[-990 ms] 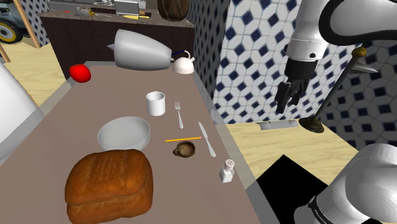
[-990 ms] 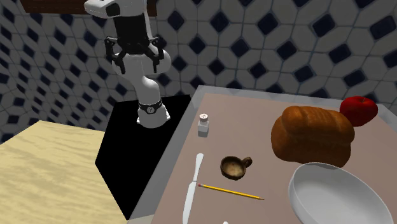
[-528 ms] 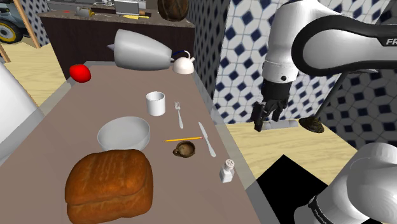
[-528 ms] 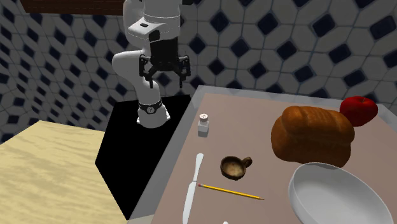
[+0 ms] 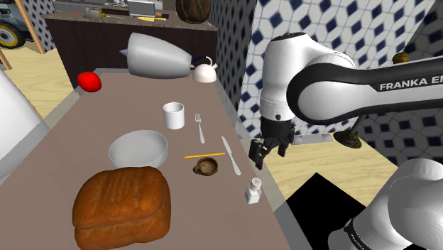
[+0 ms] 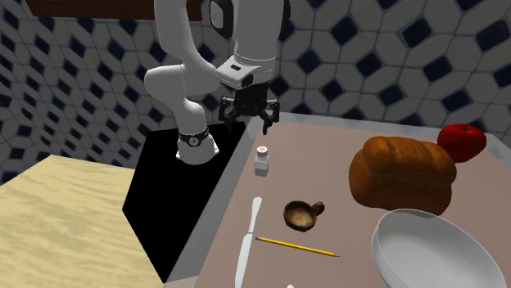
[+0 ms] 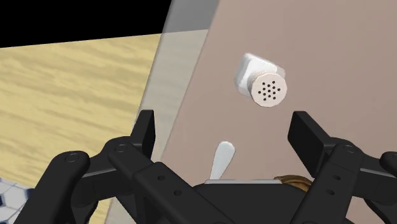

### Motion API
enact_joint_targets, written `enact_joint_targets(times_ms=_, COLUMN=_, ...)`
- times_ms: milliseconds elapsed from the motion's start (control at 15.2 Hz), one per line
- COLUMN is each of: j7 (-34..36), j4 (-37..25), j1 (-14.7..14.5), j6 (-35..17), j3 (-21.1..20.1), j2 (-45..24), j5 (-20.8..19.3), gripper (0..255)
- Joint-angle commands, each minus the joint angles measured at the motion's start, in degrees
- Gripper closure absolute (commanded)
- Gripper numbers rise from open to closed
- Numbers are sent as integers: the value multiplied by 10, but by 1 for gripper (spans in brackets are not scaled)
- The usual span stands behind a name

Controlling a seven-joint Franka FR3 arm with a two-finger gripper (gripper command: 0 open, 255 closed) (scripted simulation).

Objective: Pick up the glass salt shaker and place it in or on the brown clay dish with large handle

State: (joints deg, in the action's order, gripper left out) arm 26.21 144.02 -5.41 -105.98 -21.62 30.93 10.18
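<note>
- In the shoulder view, a red apple [image 5: 89,81] lies far back on the left of the table [image 5: 78,135], and a bread loaf [image 5: 124,207] sits at the front.
- A white bowl [image 5: 138,148] stands just behind the loaf. A white mug [image 5: 174,115] is farther back, with a fork [image 5: 200,128] beside it.
- A pencil [image 5: 204,154] lies between the bowl and a knife [image 5: 231,155]. The brown dish [image 5: 206,167] sits upright just in front of the pencil.
- The salt shaker [image 5: 254,189], pale with a perforated cap, stands upright near the table's right edge. It is apart from the dish and just past the knife's near end.
- The gripper [image 5: 264,149] hangs above that right edge, higher than the shaker and a little behind it, touching nothing.
- The white arm [image 5: 319,78] rises from its base on the black stand [image 5: 326,206]. One link runs across from the view's right, and the wrist turns straight down.
- In the second exterior view, the hand points down over the table's far corner, just beyond the shaker [image 6: 262,160]. The dish [image 6: 302,214] lies nearer the camera.
- In the wrist view, the fingers [image 7: 146,130] are spread wide with nothing clasped. The shaker [image 7: 262,83] stands ahead of them, its cap facing the camera.
</note>
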Motion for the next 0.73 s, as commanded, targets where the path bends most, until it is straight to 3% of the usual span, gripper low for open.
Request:
enact_joint_targets(times_ms=0, j7=33, j4=-6, j1=-3, j6=-29, j3=-28, j2=-34, j5=6, gripper=0)
enact_joint_targets(times_ms=132, j7=65, j4=-17, j1=-2, j6=-57, j3=-54, j2=-74, j5=4, gripper=0)
enact_joint_targets(times_ms=660, j7=73, j4=26, j1=-3, j6=-126, j3=-68, j2=-100, j5=5, gripper=0)
